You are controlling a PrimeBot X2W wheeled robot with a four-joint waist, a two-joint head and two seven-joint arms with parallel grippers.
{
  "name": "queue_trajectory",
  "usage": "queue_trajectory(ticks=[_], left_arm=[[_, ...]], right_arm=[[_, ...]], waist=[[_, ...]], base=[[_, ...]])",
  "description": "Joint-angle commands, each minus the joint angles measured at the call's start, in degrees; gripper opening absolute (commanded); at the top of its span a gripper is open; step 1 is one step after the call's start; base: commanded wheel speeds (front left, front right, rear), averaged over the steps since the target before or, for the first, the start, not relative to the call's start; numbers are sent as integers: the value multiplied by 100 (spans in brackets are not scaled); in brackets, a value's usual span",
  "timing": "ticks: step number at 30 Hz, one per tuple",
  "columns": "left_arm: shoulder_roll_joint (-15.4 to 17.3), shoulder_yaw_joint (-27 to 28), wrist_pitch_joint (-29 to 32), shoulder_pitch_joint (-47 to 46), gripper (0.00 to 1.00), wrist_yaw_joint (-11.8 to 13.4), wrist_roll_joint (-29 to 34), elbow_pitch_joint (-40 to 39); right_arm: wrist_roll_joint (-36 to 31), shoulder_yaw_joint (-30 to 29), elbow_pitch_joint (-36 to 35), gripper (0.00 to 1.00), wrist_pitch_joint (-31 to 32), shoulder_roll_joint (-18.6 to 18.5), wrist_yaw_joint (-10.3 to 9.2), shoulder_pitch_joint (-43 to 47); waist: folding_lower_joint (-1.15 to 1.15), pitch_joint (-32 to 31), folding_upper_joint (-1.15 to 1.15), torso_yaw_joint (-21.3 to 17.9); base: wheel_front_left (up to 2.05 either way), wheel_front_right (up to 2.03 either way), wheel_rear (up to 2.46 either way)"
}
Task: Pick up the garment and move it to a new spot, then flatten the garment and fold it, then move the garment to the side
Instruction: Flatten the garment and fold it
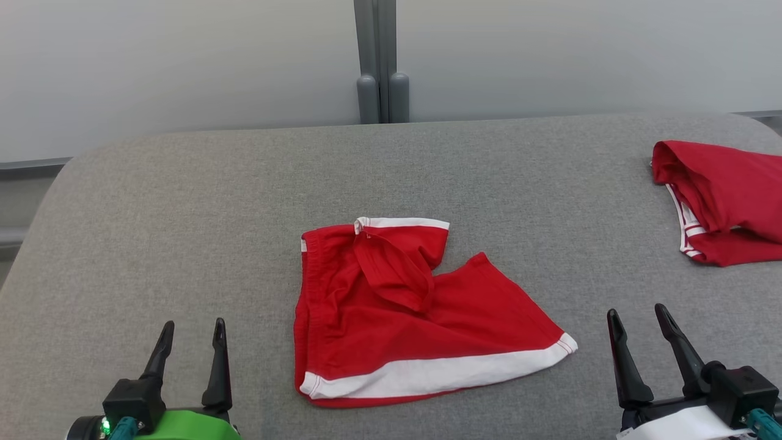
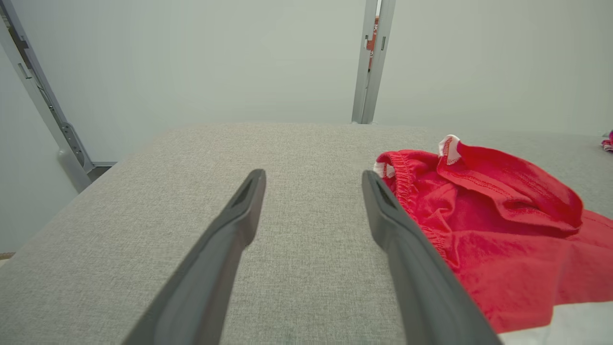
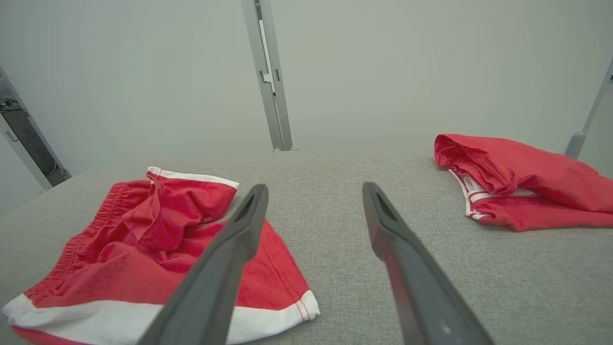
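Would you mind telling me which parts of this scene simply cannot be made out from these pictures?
- Head view: the second red garment runs off the right edge; bunched, so its type is unclear.
- Head view: the red shorts have one leg folded over, hiding the cloth beneath.
- Right wrist view: a finger of the right gripper covers part of the shorts' white hem.

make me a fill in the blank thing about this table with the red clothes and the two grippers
The crumpled red shorts with white hem bands lie on a ____ fabric-covered table.
The left gripper and the right gripper both have their jaws ____.
A second bunched red garment lies toward the robot's far ____.
Missing words: grey, open, right.
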Motion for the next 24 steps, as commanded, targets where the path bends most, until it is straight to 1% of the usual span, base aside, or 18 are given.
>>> queue_trajectory(ticks=[1, 6, 11, 19, 24], left_arm=[[39, -58, -17, 0, 100, -14, 11, 29], [32, -343, -17, -97, 100, -16, 1, 177], [95, -707, -17, -157, 100, -17, -68, 376], [252, -1740, -17, -333, 100, -12, -180, 855], [297, -2102, -17, -454, 100, -13, -321, 1171]], right_arm=[[-42, 3, 39, 100, -16, -19, -8, -62], [-47, 41, 310, 100, -16, -35, -8, -189], [28, 162, 684, 100, -16, -90, -8, -348], [149, 426, 1533, 100, -16, -167, -8, -773], [225, 661, 2075, 100, -16, -153, -8, -1130]], waist=[[0, 27, 0, 5], [0, 129, 0, 10], [0, 229, 0, -3], [0, 410, 0, -24], [0, 512, 0, -43]], base=[[0, 0, 0], [0, 0, 0], [0, 0, 0], [0, 0, 0], [0, 0, 0]])
